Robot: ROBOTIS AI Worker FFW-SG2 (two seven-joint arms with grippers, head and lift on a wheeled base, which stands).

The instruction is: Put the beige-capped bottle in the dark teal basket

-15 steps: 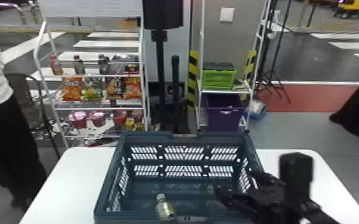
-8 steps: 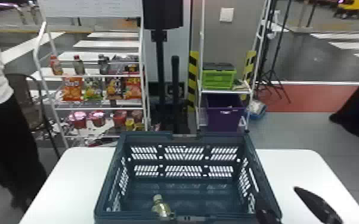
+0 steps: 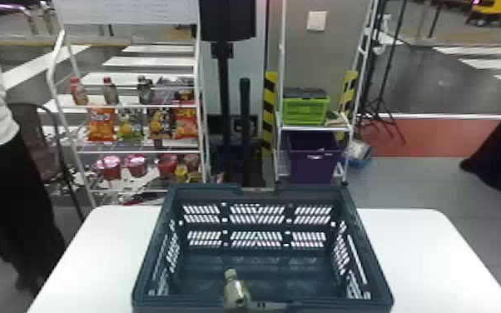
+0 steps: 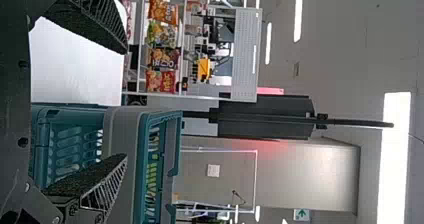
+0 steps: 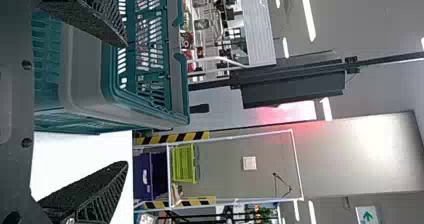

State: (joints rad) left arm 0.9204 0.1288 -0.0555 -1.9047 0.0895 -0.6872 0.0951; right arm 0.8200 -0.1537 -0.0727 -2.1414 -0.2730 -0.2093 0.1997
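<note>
The beige-capped bottle [image 3: 236, 290] lies inside the dark teal basket [image 3: 367, 242], close to its near wall and left of centre, cap pointing away. Both fingers of my left gripper [image 4: 125, 104] stand wide apart in the left wrist view, with the basket [image 4: 135, 134] beyond them and nothing held. My right gripper [image 5: 127, 104] is likewise open and holds nothing; in the right wrist view the basket [image 5: 80, 79] is just past one of its fingers.
A white table [image 3: 420, 249] carries the basket and extends to both sides of it. Behind stand a rack of snacks and bottles [image 3: 137, 106], a dark post, and a second rack with a green crate [image 3: 306, 109] above a purple bin [image 3: 312, 160].
My right arm, over the basket's right side a second ago, has drawn back to the right and out of the head view. The bottle remains in the basket, shifted slightly.
</note>
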